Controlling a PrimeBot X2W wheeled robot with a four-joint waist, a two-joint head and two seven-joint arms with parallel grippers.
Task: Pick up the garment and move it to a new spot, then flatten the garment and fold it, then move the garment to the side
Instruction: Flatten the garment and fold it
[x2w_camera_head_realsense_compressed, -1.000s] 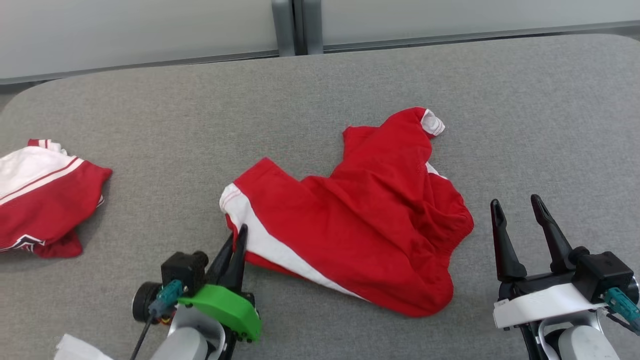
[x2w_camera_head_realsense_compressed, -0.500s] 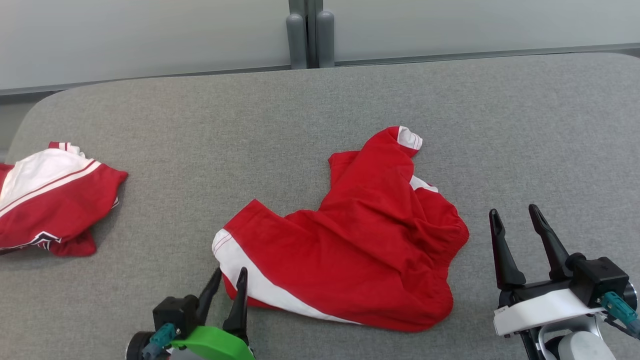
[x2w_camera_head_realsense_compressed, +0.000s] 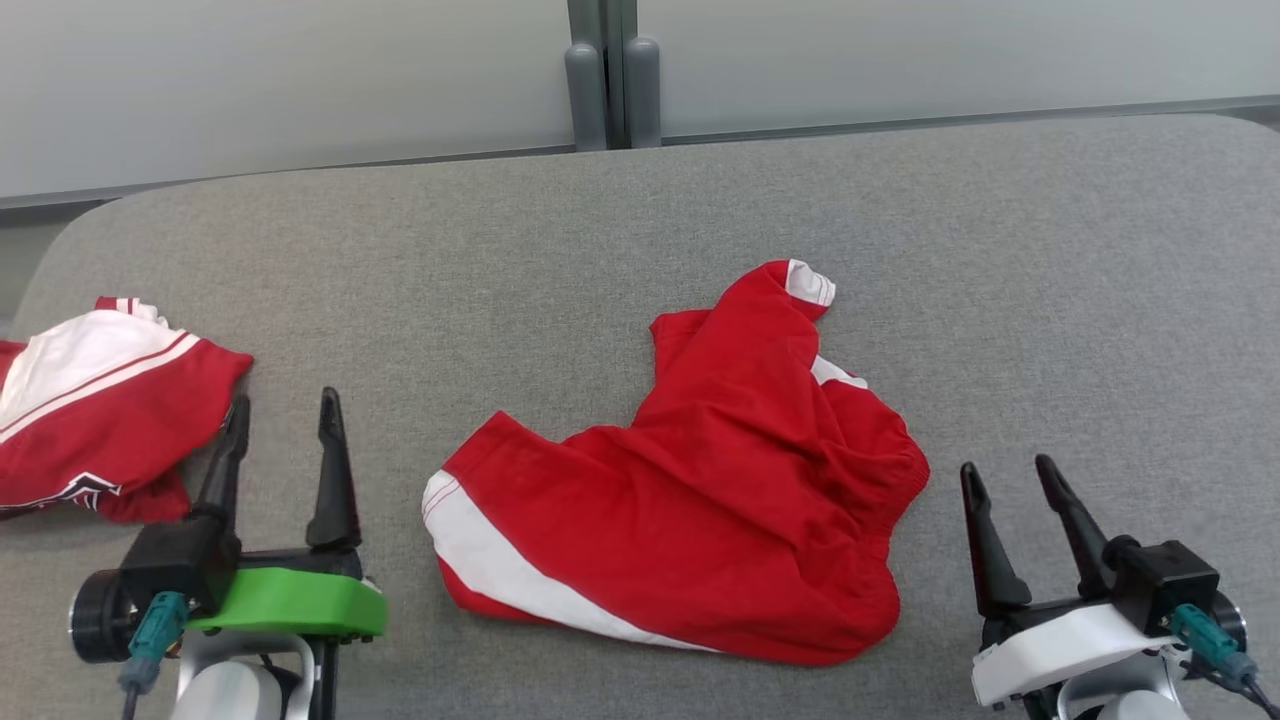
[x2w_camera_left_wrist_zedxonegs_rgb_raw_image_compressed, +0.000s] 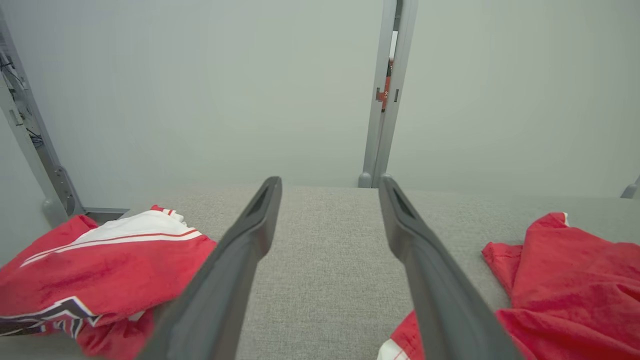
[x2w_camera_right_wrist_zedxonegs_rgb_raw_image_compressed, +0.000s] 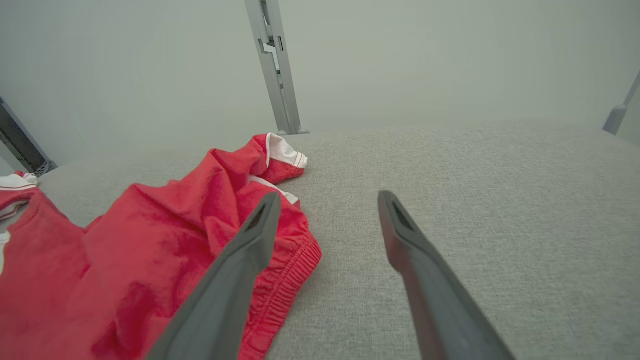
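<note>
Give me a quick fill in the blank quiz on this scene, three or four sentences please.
The left pincer sits on a ____ plastic mount.
The middle garment lies ____ the left pincer and the right pincer.
Both pincers' jaws stand ____, holding nothing.
The second garment lies to the robot's ____.
Missing words: green; between; open; left.

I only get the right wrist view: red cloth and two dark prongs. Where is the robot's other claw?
Observer: The left gripper stands open above the gray table, left of the red garment.
Operator: Anything beyond it?
Observer: A second garment, red and white, lies bunched at the table's left end.
Operator: What's at my cloth's hidden left end?
Observer: A broad white stripe runs along that edge.
</note>
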